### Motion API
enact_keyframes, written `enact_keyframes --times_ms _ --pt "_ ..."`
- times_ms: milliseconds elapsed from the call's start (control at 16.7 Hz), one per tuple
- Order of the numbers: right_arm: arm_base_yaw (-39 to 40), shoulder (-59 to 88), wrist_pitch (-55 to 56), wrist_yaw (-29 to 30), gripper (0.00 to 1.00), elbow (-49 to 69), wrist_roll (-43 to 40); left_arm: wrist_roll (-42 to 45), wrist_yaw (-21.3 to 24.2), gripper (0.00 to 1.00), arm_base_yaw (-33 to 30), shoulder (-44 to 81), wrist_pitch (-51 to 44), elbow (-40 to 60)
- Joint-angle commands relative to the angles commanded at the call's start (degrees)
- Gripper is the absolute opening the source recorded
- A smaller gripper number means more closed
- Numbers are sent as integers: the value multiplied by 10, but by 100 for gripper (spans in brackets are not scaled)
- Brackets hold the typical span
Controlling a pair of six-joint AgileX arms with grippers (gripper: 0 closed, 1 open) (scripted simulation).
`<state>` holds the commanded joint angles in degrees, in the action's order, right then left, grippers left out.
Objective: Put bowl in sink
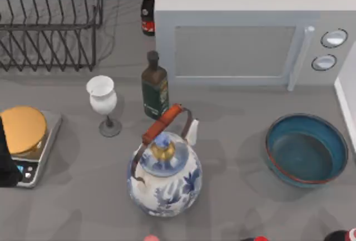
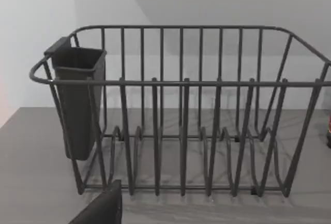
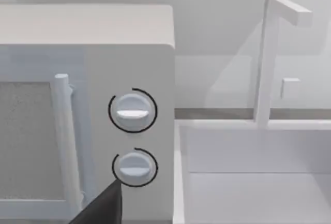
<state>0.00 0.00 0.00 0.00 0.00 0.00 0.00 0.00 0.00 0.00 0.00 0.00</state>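
As seen from the top view, the bowl [image 1: 306,149] sits upright on the bench [image 1: 233,207] at the right side, well apart from the teapot [image 1: 164,175] in the middle and just short of the white sink edge [image 1: 346,99] at the far right. Nothing touches it. A goblet [image 1: 103,103], a dark bottle [image 1: 154,85], a scale [image 1: 26,143] with a gold disc, a wire dish rack [image 1: 50,21] and a microwave [image 1: 250,40] fill out the rest. A dark shape at the left edge may be part of my left arm — I cannot tell more.

Left wrist view: looks straight at the dish rack [image 2: 181,110] with its cutlery cup [image 2: 77,100]; a dark wedge at the lower edge is likely part of the left claw, but whether it is spread or pressed together I cannot tell.

Right wrist view: microwave dials [image 3: 132,111], and beside them the sink [image 3: 258,182] with its faucet [image 3: 269,53]. Same dark wedge at the lower edge — right claw state cannot be told.

Progress, by my judgement: nothing done yet. Bowl ungrasped, sink basin bare. Left to do: reach, grip the rim, lift, carry right, set down in the sink.
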Motion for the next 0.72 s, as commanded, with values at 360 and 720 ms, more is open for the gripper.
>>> enact_keyframes --times_ms 360,720 --pt "9 61 -54 -1 100 60 9 0 0 100 0 0 0 0" --pt "36 332 -245 0 100 278 39 0 0 100 0 0 0 0"
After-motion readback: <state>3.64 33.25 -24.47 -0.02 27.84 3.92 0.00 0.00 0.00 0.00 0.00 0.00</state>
